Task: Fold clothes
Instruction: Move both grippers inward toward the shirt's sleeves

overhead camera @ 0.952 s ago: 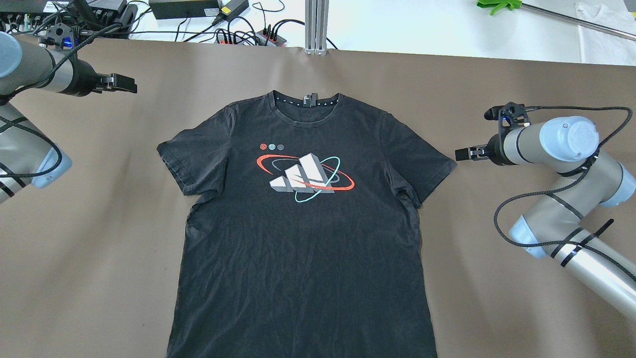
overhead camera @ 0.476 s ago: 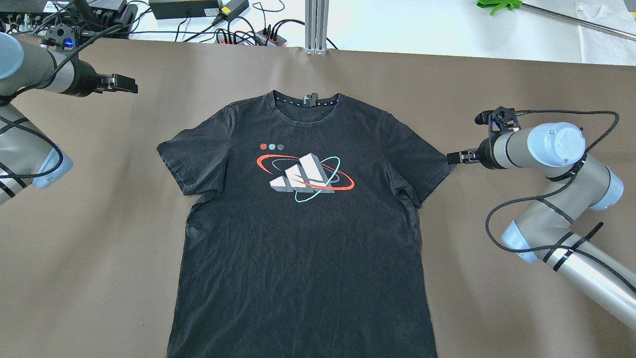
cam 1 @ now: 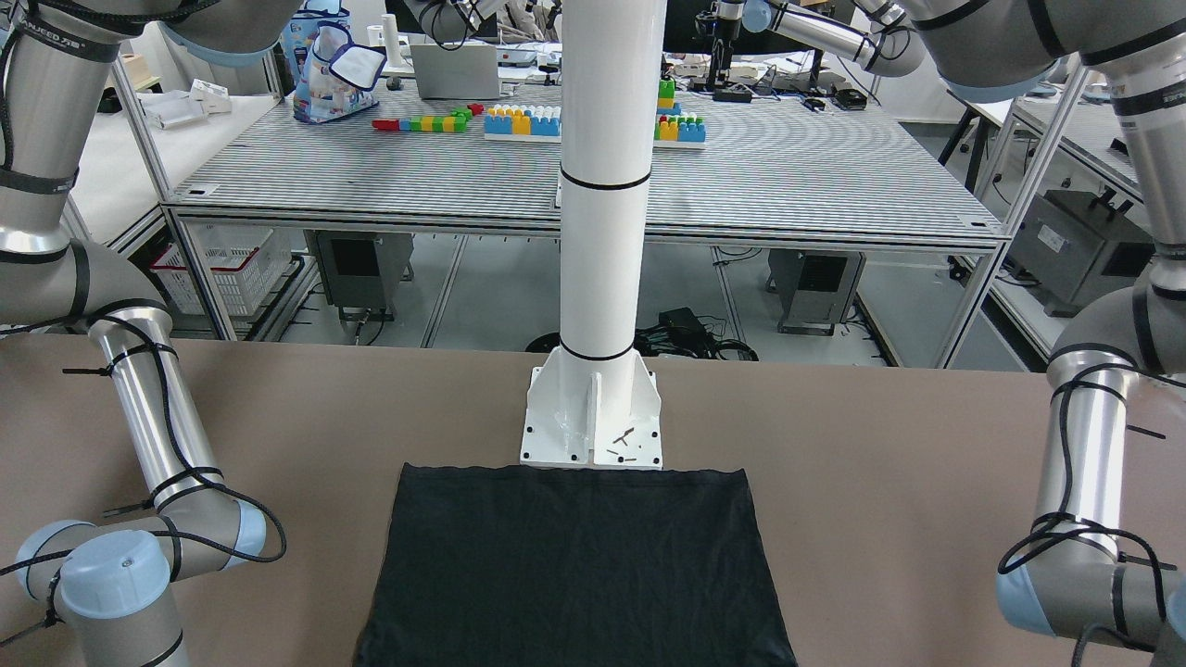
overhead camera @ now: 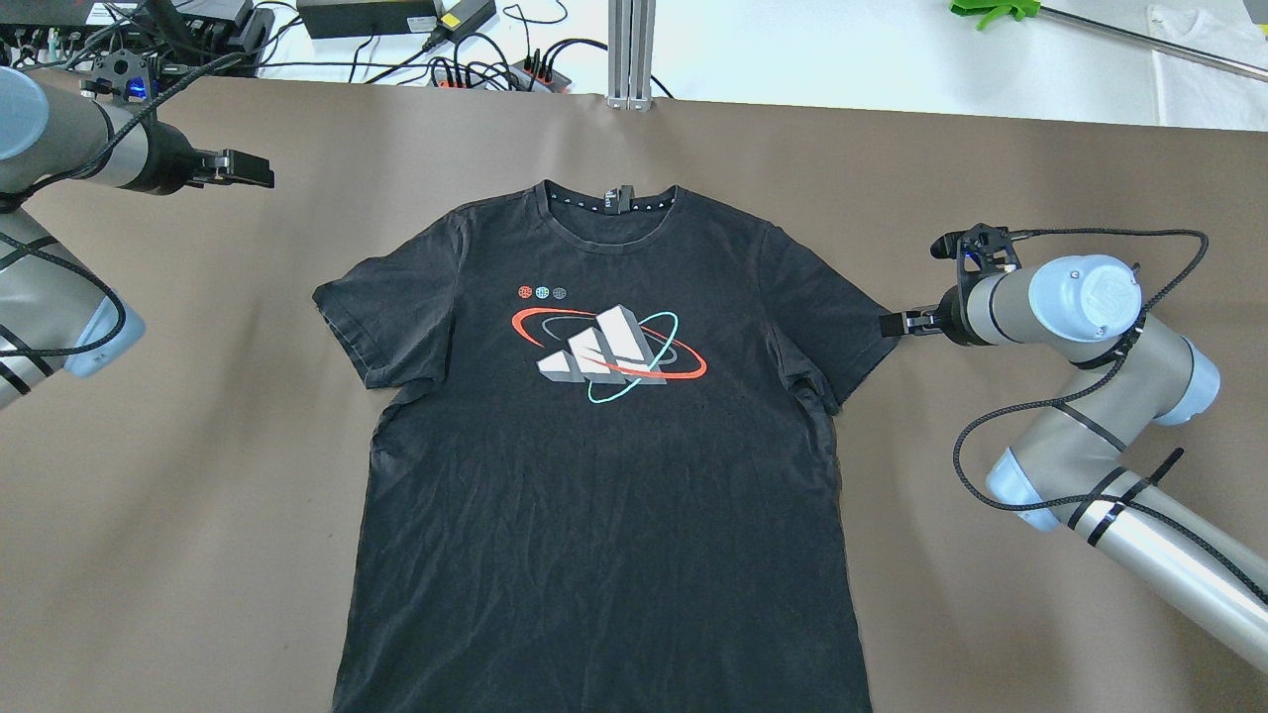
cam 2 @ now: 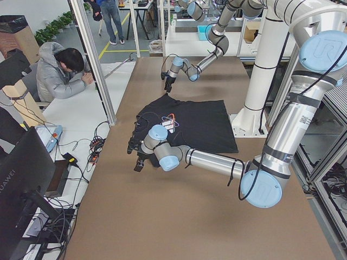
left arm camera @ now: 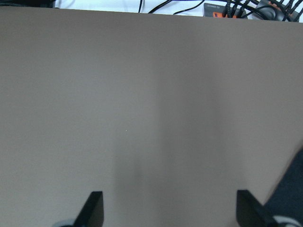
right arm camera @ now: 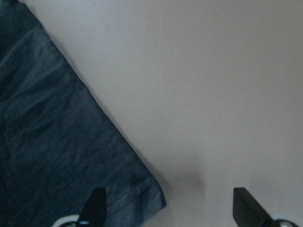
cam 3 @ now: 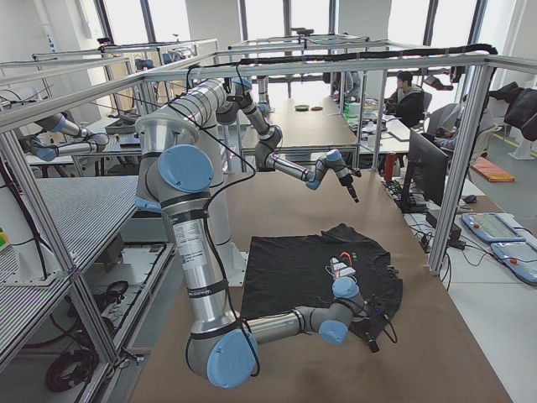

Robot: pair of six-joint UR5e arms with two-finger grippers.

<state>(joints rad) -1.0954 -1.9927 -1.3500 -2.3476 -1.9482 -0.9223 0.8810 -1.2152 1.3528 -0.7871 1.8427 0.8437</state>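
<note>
While the left pincer [overhead camera: 260, 173] has stayed put, well off from the shirt [overhead camera: 604, 475] beyond its far sleeve on the robot's left, the right pincer [overhead camera: 889, 323] has slid inward over the last second. It now sits at the tip of the shirt's other sleeve [overhead camera: 852, 327].

The black shirt lies flat and face up on the brown tabletop [overhead camera: 198, 495], collar [overhead camera: 609, 203] away from the robot (a printed logo [overhead camera: 609, 352] on the chest). Both pincers are spread wide and hold nothing.

In the right wrist view, the sleeve's hem corner lies between the fingers [right arm camera: 97, 205]; I cannot tell if they touch it. The approach looks nearly done, and closing on the hem seems next. No fold is made yet.
</note>
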